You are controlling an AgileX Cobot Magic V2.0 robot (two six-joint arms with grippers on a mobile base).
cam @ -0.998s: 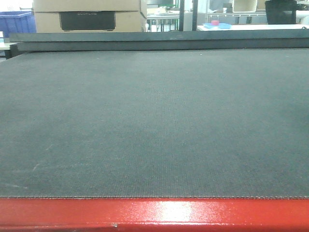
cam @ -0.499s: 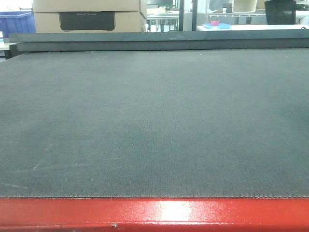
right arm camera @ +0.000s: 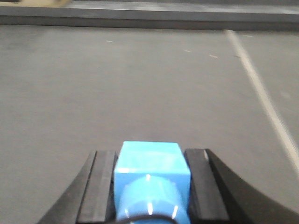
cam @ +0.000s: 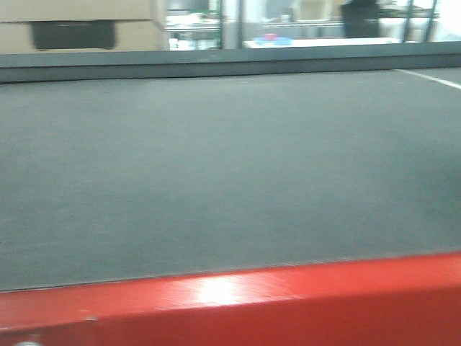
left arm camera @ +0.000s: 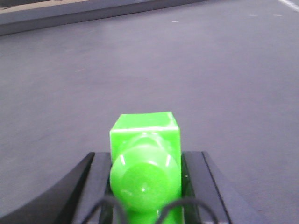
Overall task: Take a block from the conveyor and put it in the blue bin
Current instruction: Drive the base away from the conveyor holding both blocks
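Grey woven conveyor (cam: pixel 216 166) belt stretches ahead of both tools, edged by a red frame (cam: pixel 238 295). The right gripper (right arm camera: pixel 150 163) is clamped on the block (right arm camera: pixel 149 156), held square between its jaws, apparently ready for carrying. The left gripper (left arm camera: pixel 145 161) clamps a green block (left arm camera: pixel 145 133) likewise. Past the belt's far edge sits a cardboard box (cam: pixel 79 25); no blue bin shows.

Front view: conveyor (cam: pixel 216 180) fills the field, its frame (cam: pixel 252 295) along the near edge, a raised rail (cam: pixel 216 65) along the far edge, and a carton (cam: pixel 79 29) behind that rail at far left; a stripe (cam: pixel 428 78) crosses the belt at far right. Left wrist view: left pincer (left arm camera: pixel 145 161) has a second block (left arm camera: pixel 145 135) clamped between its fingers (left arm camera: pixel 88 186), stud toward the camera, belt stretching ahead. Right wrist view: right pincer (right arm camera: pixel 150 161) has the block (right arm camera: pixel 149 163) between its fingers likewise, stripe ahead to its right.
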